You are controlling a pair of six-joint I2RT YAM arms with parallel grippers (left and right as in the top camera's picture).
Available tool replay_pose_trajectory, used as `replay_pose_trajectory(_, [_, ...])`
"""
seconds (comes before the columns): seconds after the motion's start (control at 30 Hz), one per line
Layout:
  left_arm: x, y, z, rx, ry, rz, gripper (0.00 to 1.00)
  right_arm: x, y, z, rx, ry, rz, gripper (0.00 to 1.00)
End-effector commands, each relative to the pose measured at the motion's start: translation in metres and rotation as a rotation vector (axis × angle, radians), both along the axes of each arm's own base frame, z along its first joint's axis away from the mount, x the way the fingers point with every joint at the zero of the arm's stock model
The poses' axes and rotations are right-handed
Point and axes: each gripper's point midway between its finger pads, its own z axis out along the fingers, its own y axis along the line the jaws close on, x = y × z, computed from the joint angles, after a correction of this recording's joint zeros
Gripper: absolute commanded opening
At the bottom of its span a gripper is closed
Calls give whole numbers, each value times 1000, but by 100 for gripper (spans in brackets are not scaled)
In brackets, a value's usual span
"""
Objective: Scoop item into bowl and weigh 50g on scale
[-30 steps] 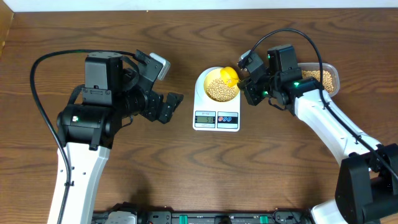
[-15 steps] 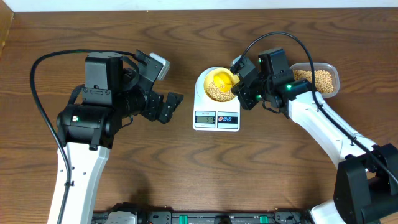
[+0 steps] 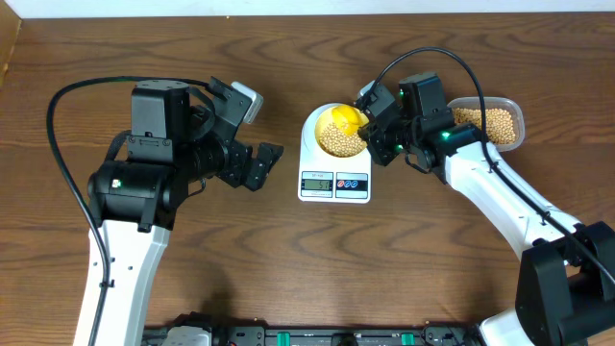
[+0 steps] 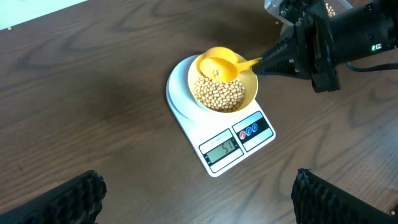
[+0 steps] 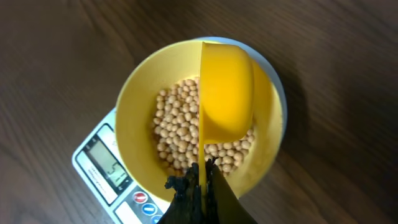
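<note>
The white scale (image 3: 334,183) sits mid-table with the pale yellow bowl (image 3: 321,123) on its platform. Tan beans (image 3: 338,141) fill the bowl's bottom. My right gripper (image 3: 377,123) is shut on the thin handle of a bright yellow scoop (image 3: 344,119). The scoop is held over the bowl's far side. In the right wrist view the scoop (image 5: 227,93) is rolled on its side above the beans (image 5: 177,124), inside the bowl's rim (image 5: 134,99). My left gripper (image 3: 252,133) hangs open and empty left of the scale. Its view shows the scale (image 4: 233,146) from a distance.
A clear plastic container (image 3: 495,120) of more beans stands at the right, behind my right arm. The scale's display and red and blue buttons (image 3: 351,181) face the table's front edge. Bare wood surrounds the scale.
My right gripper carried the scoop left, from the bowl's right rim to over the bowl, and rolled it. The left arm has not moved.
</note>
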Motion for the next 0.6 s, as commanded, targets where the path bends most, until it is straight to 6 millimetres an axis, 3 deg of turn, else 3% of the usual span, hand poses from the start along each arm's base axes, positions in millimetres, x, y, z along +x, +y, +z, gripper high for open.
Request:
replay_pose_trajectory(0.0, [-1, -1, 0, -10, 3, -3, 98, 1, -6, -8, -42, 8, -34, 1])
replay_pose_trajectory(0.57, [-1, -1, 0, -10, 3, -3, 97, -13, -6, -17, -52, 67, -15, 1])
